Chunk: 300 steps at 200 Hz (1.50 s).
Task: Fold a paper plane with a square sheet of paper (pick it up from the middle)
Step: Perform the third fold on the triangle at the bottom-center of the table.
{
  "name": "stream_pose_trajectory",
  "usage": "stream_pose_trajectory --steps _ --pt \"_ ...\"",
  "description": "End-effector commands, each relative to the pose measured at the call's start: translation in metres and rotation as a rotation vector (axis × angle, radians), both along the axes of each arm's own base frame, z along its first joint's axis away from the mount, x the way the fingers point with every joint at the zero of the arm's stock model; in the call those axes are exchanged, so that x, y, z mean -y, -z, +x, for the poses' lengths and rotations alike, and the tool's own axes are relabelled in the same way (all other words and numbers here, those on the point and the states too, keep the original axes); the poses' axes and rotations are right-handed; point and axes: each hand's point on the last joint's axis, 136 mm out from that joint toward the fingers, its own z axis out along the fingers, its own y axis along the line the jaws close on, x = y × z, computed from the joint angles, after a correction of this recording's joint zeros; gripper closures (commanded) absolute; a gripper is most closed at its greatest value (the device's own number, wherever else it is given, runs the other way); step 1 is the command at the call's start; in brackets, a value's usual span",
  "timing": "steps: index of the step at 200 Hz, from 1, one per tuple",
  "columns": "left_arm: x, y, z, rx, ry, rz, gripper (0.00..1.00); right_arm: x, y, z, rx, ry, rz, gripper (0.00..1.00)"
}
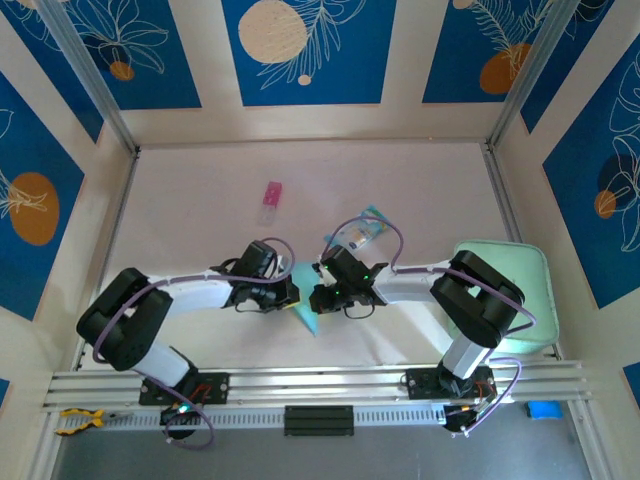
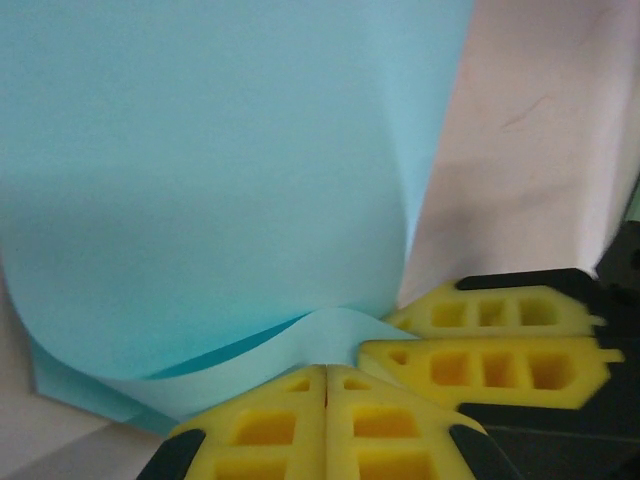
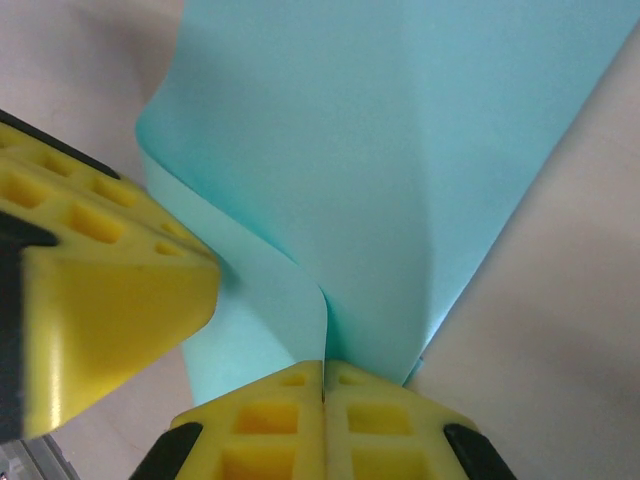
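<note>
The square sheet of paper (image 1: 306, 318) is light blue and folded narrow, and its pointed end faces the near edge of the table. It sits between my two grippers at the table's middle. My left gripper (image 1: 292, 297) is shut, and the sheet (image 2: 200, 180) humps up at its yellow tips (image 2: 326, 370). My right gripper (image 1: 316, 298) is also shut, with a curled layer of the sheet (image 3: 400, 150) running into the seam at its tips (image 3: 323, 368). The two grippers are almost touching. The right fingers (image 2: 490, 365) show beside the left tips, and a left finger (image 3: 110, 300) shows beside the right tips.
A teal-and-clear packet (image 1: 362, 232) lies just behind the right gripper. A small pink item (image 1: 271, 200) lies farther back. A mint-green tray (image 1: 510, 295) sits at the right edge under the right arm. Blue and cream walls close the table on three sides.
</note>
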Motion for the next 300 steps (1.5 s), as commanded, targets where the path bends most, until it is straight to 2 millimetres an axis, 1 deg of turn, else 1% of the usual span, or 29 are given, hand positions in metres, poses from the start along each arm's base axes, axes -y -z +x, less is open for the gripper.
stream_pose_trajectory --steps 1,64,89,111,129,147,154,173,186,199,216,228,263,300 --pt "-0.012 0.02 -0.011 -0.022 0.02 0.073 1.0 0.003 0.008 -0.004 -0.027 0.002 -0.043 0.99" --pt "-0.018 0.029 -0.014 -0.031 0.013 0.103 1.0 0.004 0.009 -0.005 -0.032 0.007 -0.046 0.99" --pt "-0.02 0.034 -0.016 -0.043 0.009 0.11 1.0 0.001 0.003 -0.003 -0.027 0.009 -0.031 0.96" --pt "-0.023 0.037 -0.019 -0.049 0.003 0.118 1.0 -0.004 -0.013 0.001 -0.01 0.011 -0.001 0.89" --pt "-0.024 0.039 -0.02 -0.05 0.002 0.122 1.0 -0.003 -0.027 0.005 0.013 0.026 0.009 0.77" --pt "-0.024 0.039 -0.02 -0.052 0.003 0.12 1.0 0.004 -0.037 0.007 0.027 0.05 0.006 0.67" --pt "-0.024 0.039 -0.02 -0.051 0.003 0.119 1.0 0.005 -0.04 0.006 0.027 0.054 0.011 0.65" --pt "-0.023 0.038 -0.019 -0.048 0.001 0.116 1.0 0.003 -0.05 -0.001 0.007 0.046 0.052 0.63" --pt "-0.024 0.037 -0.019 -0.047 -0.001 0.118 1.0 -0.007 -0.057 -0.012 -0.029 0.012 0.124 0.66" --pt "-0.024 0.037 -0.019 -0.045 -0.002 0.117 1.0 -0.017 -0.062 -0.021 -0.063 -0.018 0.175 0.75" --pt "-0.024 0.036 -0.018 -0.041 -0.003 0.115 1.0 -0.026 -0.06 -0.031 -0.085 -0.046 0.188 0.86" --pt "-0.023 0.035 -0.018 -0.042 -0.002 0.113 1.0 -0.028 -0.056 -0.033 -0.096 -0.045 0.177 0.91" --pt "-0.023 0.035 -0.018 -0.042 -0.001 0.112 1.0 -0.034 -0.044 -0.039 -0.132 -0.061 0.149 0.96" --pt "-0.023 0.036 -0.019 -0.044 -0.001 0.112 1.0 -0.035 -0.034 -0.04 -0.145 -0.064 0.106 0.96"
